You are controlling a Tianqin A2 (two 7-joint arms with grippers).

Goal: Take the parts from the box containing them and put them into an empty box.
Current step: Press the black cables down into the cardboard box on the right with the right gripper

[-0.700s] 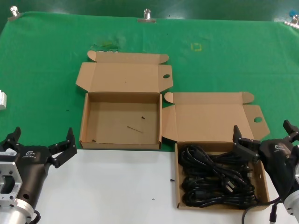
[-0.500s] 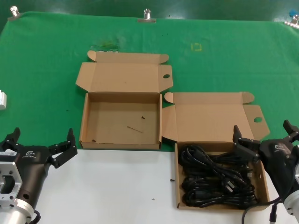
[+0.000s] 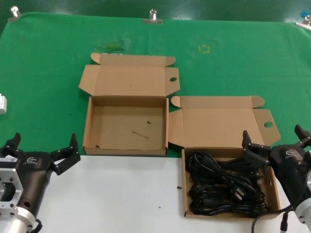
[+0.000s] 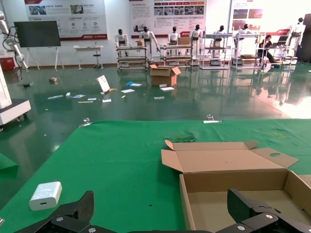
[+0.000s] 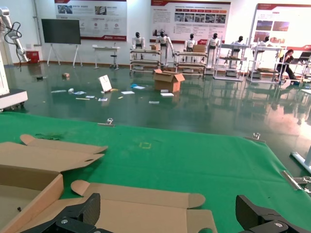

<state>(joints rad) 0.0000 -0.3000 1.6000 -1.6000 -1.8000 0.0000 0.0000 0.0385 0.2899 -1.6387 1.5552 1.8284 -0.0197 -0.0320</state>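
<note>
Green cloth covers most of the surface (image 3: 43, 73), held at its far edge by metal clips (image 3: 152, 15), while the near strip is white. Beyond it, the wrist views show a glossy hall floor with shelving racks and wall posters.

Two shallow brown cartons lie open on the surface, lids folded back away from the robot. The empty box (image 3: 92, 126) sits left of centre on the green cloth; its floor bears a thin scratch and a few dark specks, and its lid has one round hole near the right edge. Just beside it to the right and nearer the robot, the box containing them (image 3: 221, 124) straddles the green and white areas, its lid also showing a round hole. The two cartons touch or nearly touch at their adjoining corner.

Inside that nearer carton lie the parts (image 3: 218, 187), black power cords in looped bundles that fill most of its floor, a moulded plug showing among the loops.

At the lower left, the left hand (image 3: 43, 148) hovers over the surface's near-left edge with its fingers spread apart, clear of both cartons. At the lower right, the right hand (image 3: 274, 141) hangs over the right side of the cord-filled carton, fingers likewise apart and holding nothing.

A small white block (image 3: 3, 104) rests on the cloth at the far left edge.
</note>
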